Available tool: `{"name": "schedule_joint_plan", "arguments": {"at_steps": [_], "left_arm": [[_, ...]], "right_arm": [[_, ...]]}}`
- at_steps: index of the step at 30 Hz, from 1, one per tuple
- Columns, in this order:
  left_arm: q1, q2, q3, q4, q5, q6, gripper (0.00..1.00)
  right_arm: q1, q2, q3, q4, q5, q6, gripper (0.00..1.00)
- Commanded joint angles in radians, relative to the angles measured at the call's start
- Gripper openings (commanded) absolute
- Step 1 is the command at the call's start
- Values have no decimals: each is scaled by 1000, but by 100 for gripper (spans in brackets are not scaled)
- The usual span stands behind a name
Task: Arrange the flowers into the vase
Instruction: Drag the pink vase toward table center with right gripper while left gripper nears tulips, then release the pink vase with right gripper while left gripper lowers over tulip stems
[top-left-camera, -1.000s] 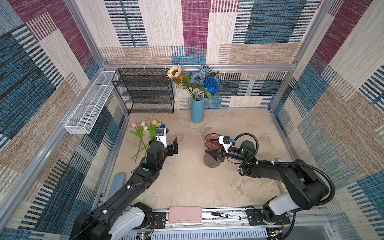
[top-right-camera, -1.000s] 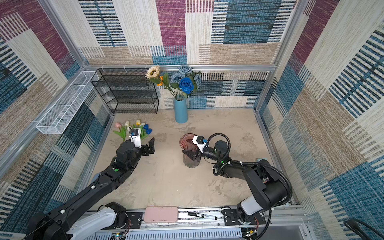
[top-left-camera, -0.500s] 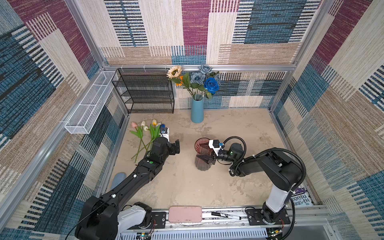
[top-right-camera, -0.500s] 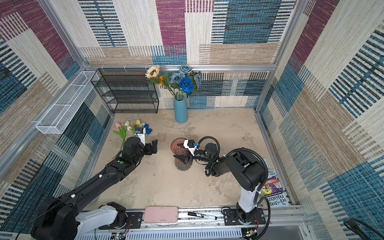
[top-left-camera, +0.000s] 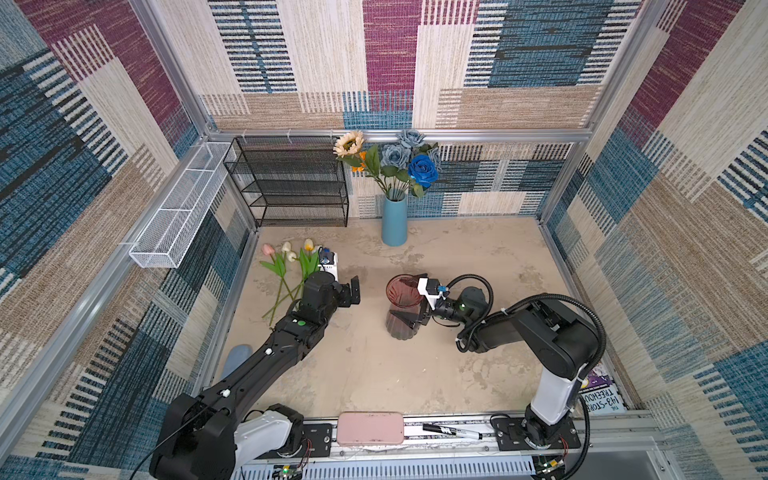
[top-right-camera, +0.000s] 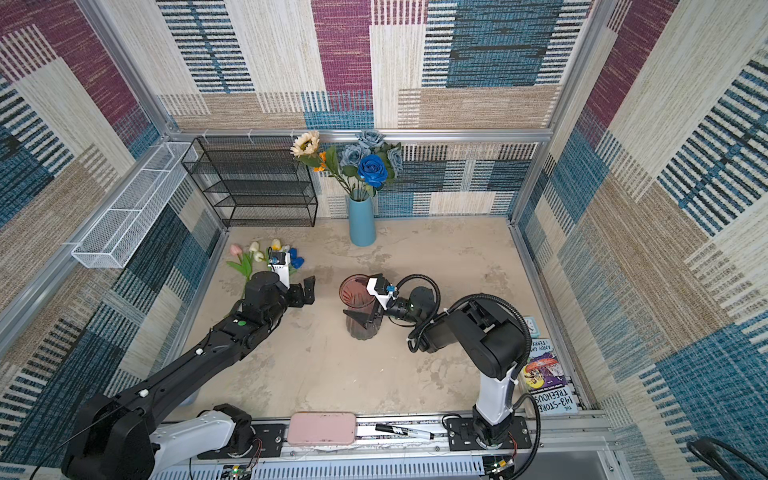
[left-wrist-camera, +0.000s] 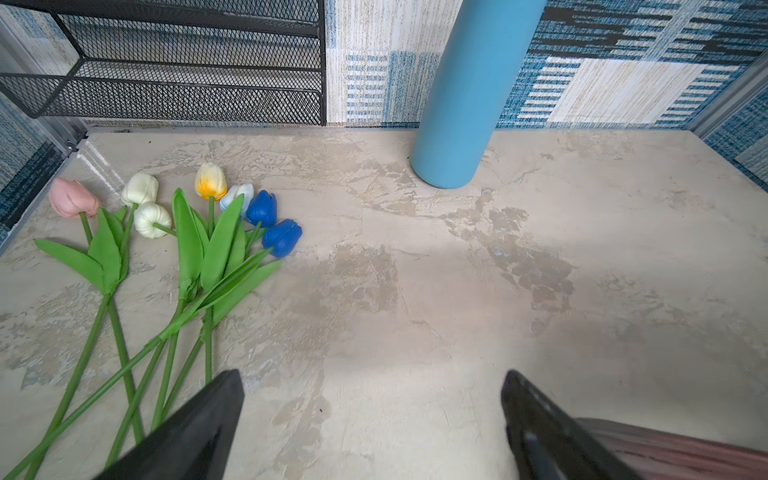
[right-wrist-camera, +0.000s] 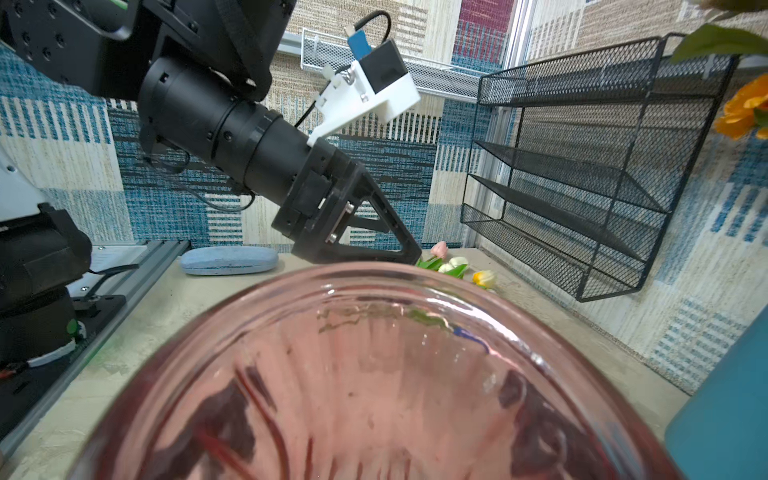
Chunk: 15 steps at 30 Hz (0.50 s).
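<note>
Several tulips (top-left-camera: 291, 266) (left-wrist-camera: 208, 232) in pink, white, yellow and blue lie on the table at the left, stems towards my left arm. My left gripper (top-left-camera: 352, 293) (left-wrist-camera: 372, 376) hovers open and empty just to their right. A pink ribbed glass vase (top-left-camera: 401, 295) (right-wrist-camera: 374, 332) stands upright and empty mid-table. My right gripper (top-left-camera: 409, 311) (right-wrist-camera: 378, 411) straddles it, one finger on each side. They are opening to release it. At the back a blue vase (top-left-camera: 394, 222) (left-wrist-camera: 469, 104) holds dusty-blue roses, one bright blue rose (top-left-camera: 423, 169) and a cream sunflower (top-left-camera: 349, 143).
A black mesh shelf (top-left-camera: 291, 183) stands at the back left and a white wire basket (top-left-camera: 178, 208) hangs on the left wall. A blue glasses case (top-left-camera: 237, 357) lies beside my left arm. A pink case (top-left-camera: 370, 428) and marker (top-left-camera: 451, 430) sit on the front rail, a book (top-left-camera: 598, 395) front right.
My right arm has carried the pink glass vase leftward towards the middle of the table. My left gripper has edged slightly to the right and stayed open.
</note>
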Motion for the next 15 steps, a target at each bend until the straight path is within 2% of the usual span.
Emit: {"name": "schedule_joint_plan", "arguments": {"at_steps": [1,4,8,12,15], "left_arm": [[11,-7,28,-30,15,14,100],[42,0,56,-68,30,27,100],[100,49,133,-166,36,18,100],[182,170,266,-315,91,14,100],[233,300,397,-447,102,23,97]], "right_arm": [[1,-24,-25,-6,36,-21,100],[1,-53,-66,-20,62,-23,100],[1,-120,-104,-105,33,-30,100],[1,-223,-156,-182,47,-20,100],[1,-344,-232,-200,137,-25,100]]}}
